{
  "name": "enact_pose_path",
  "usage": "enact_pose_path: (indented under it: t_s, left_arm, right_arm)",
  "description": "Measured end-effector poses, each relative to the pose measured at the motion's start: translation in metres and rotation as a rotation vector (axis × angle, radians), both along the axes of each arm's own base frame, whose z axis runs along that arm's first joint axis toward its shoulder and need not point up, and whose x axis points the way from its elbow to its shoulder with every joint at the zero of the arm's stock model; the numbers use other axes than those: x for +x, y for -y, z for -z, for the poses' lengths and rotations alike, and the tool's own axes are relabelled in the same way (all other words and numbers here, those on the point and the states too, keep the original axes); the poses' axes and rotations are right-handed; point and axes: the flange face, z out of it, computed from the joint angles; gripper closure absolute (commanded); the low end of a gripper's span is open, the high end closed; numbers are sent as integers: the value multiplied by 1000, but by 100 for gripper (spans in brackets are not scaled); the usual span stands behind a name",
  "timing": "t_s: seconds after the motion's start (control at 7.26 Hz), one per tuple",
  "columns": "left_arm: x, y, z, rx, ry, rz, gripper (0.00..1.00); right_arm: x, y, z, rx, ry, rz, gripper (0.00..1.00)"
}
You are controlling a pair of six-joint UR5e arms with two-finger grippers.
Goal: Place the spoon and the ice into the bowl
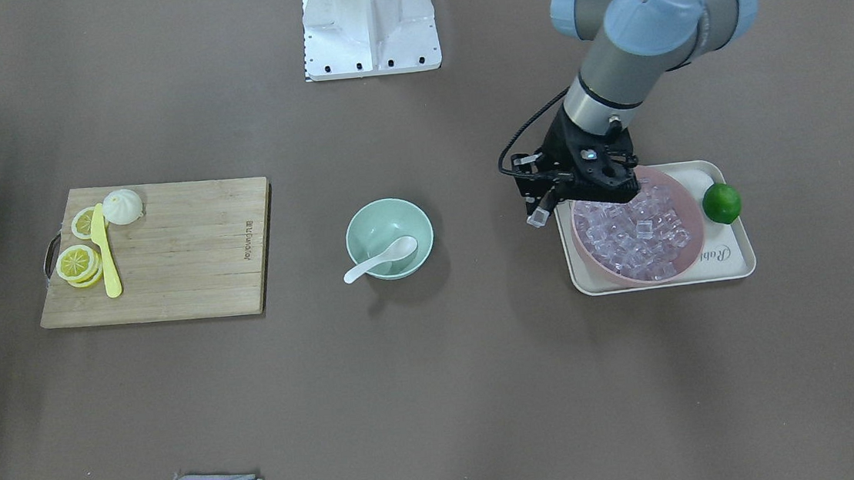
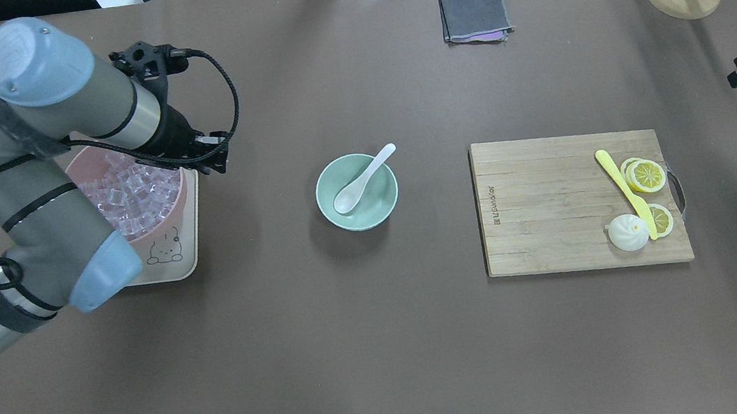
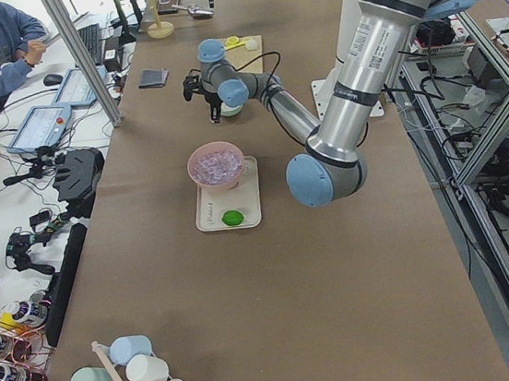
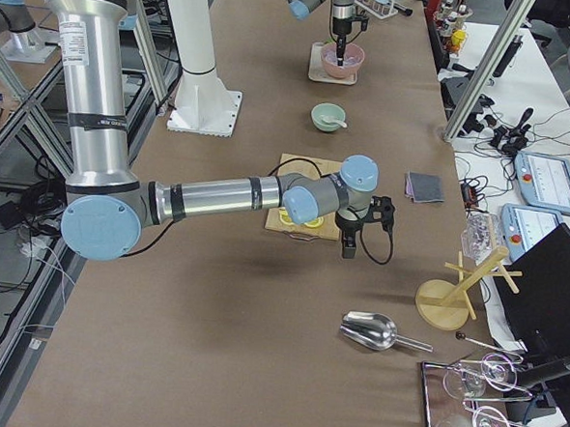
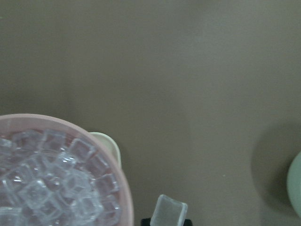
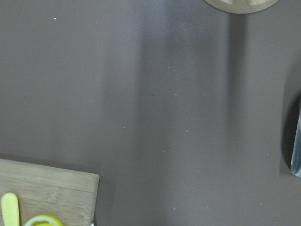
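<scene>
Our left fingers (image 1: 545,202) are clamped on one ice cube (image 1: 538,219), clear and glassy with soft edges, held over the matte brown worktop (image 1: 440,393). Just beside them, on the robot's left, the pink bowl (image 1: 697,236) is heaped with cubes like it and stands on a cream tray (image 1: 734,259) with rounded corners. A glossy green lime (image 1: 721,202) lies on the tray, on the far side of that bowl from the fingers. The mint-green bowl (image 1: 364,226), smooth and round, sits well apart on the fingers' other side. The white spoon (image 1: 382,259) rests in it, oval scoop inside and curved handle over the rim. The right fingers (image 4: 349,245) are wide apart; they hang beside the wooden cutting board (image 1: 181,254), far from the mint-green bowl.
</scene>
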Motion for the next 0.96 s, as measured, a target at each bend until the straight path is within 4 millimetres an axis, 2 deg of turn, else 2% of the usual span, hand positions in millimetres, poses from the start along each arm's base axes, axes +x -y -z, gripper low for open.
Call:
enact_pose_path:
  t_s: [0.28,0.41,0.55,0.83,0.96]
  left_arm:
    - [77,-15,44,-25,0,40,100]
    - [104,-24,57,-40,-2,45,60]
    - [122,-30,66,-46,-3,44,2]
    - [132,-34,74,-27,-1,69,2]
    - [126,-36,75,-16,-6,78,2]
  right_arm:
    - [9,-5,-8,5,-1,6,0]
    - [9,-6,-9,6,0,8,0]
    - [10,-6,-9,7,0,8,0]
    - [10,-7,-9,8,3,9,0]
    - [9,-7,-9,10,4,10,0]
